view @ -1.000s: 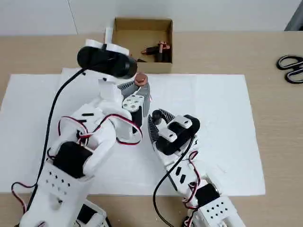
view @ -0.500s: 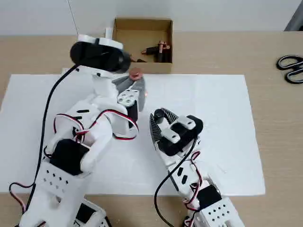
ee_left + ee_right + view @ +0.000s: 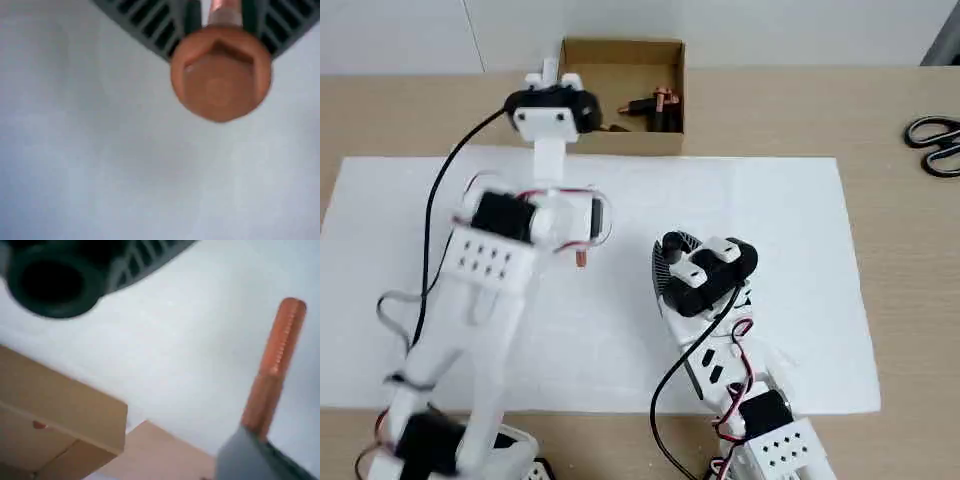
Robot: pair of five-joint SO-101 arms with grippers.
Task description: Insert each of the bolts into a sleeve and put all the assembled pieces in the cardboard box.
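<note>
**Operator:** What makes up the work surface?

**Technician:** A large white paper sheet (image 3: 790, 230) lies flat on a light wooden table (image 3: 880, 100). A plain white wall (image 3: 770, 30) runs behind the table's far edge. A pair of black-handled scissors (image 3: 932, 140) rests on the bare wood, well apart from the sheet's right side.

**Operator:** Where is the open brown cardboard box (image 3: 650, 143)?

**Technician:** It stands on the wood at the sheet's far edge. An assembled copper-and-black piece (image 3: 653, 104) lies inside it, toward the right wall.

**Operator:** What is the state of the left gripper (image 3: 220, 17)?

**Technician:** Its ribbed dark grey fingers (image 3: 145, 20) are clamped on a copper-coloured hexagon-head bolt (image 3: 220, 75). The bolt is held above the sheet, near the sheet's middle. The left wrist view shows its head. The right wrist view shows its threaded end projecting free of the fingers.

**Operator:** And the right gripper (image 3: 676, 258)?

**Technician:** It is closed around a black cylindrical sleeve (image 3: 50, 282), whose open bore shows in the right wrist view. The sleeve is held above the sheet. In the high view it is to the right of the bolt and apart from it.
</note>
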